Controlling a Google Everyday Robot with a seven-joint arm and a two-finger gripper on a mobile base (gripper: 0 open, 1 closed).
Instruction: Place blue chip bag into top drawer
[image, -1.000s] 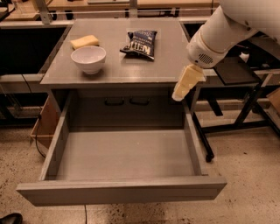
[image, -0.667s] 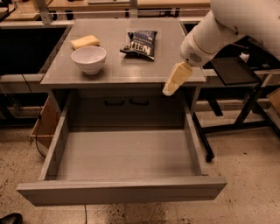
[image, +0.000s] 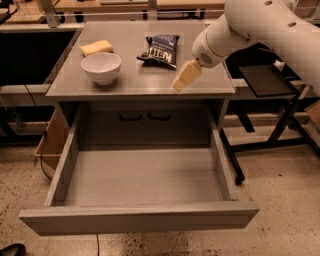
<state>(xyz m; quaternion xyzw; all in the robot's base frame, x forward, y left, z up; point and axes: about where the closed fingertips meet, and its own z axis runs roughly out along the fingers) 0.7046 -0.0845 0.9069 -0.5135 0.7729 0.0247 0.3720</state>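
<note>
The blue chip bag (image: 160, 50) lies flat on the grey table (image: 135, 82), right of the middle, dark navy with white lettering. My gripper (image: 180, 82) hangs from the white arm over the table's right front part, just below and to the right of the bag, apart from it and holding nothing. The top drawer (image: 140, 220) is pulled fully out toward the camera below the table, wide and shallow, with nothing in it.
A white bowl (image: 101, 67) and a yellow sponge (image: 97, 48) sit on the table's left side. A grey panel with two black handles (image: 145, 116) lies behind the drawer. A black stand (image: 265, 80) stands to the right, a wooden box (image: 50, 145) to the left.
My gripper has moved left and away from the table's right front corner to a spot over the tabletop near the chip bag. The bag and the drawer have not moved.
</note>
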